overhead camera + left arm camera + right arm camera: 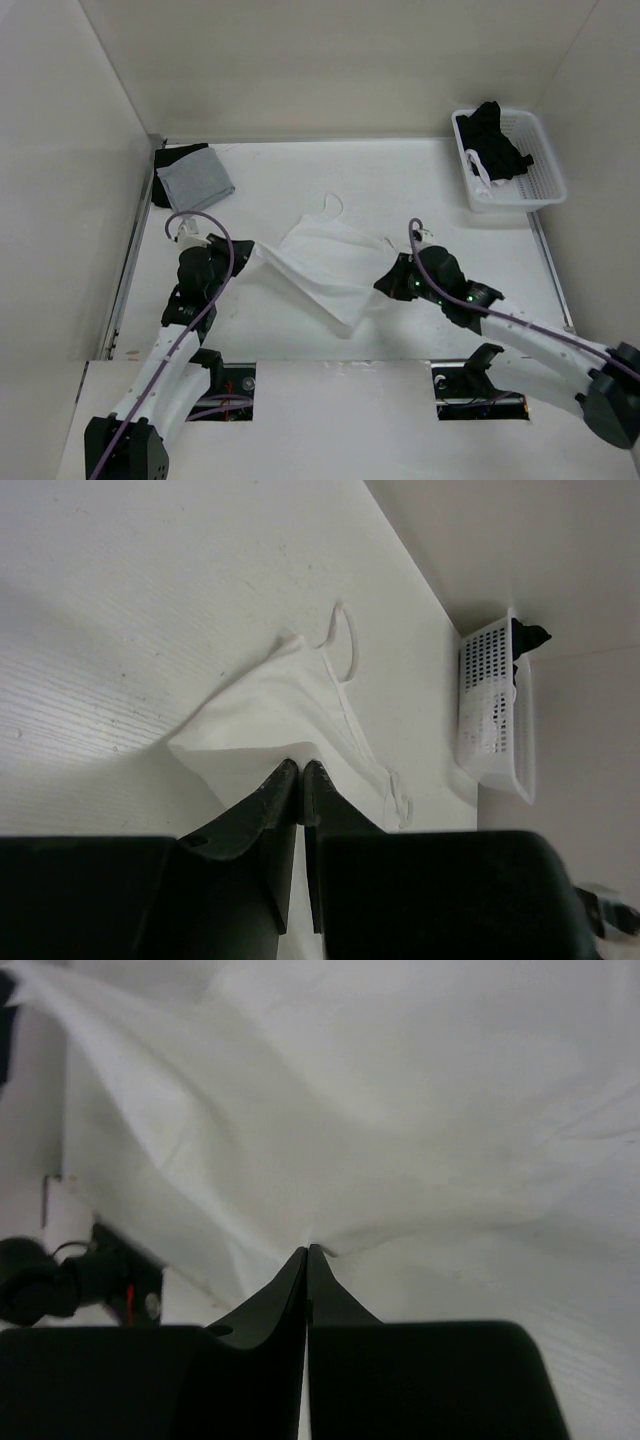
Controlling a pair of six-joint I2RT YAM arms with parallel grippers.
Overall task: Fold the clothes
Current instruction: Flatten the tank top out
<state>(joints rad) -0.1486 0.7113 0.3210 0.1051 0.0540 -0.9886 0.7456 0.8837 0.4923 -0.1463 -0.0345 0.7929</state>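
step: spreading white tank top (322, 262) over desk (400, 180) centre, before first fold | left tool (248, 252) clenching its left corner | right tool (388, 283) clenching its right edge | next: likely opening right tool, then closing it again

- Plastic basket (548, 186), white, slotted walls; stood at the far right corner of the worktop (400, 175).
- Black garment (492, 140), heaped in the basket and hanging over its rim.
- Grey square cloth (196, 180), far left corner, lying partly over a black garment (164, 160).
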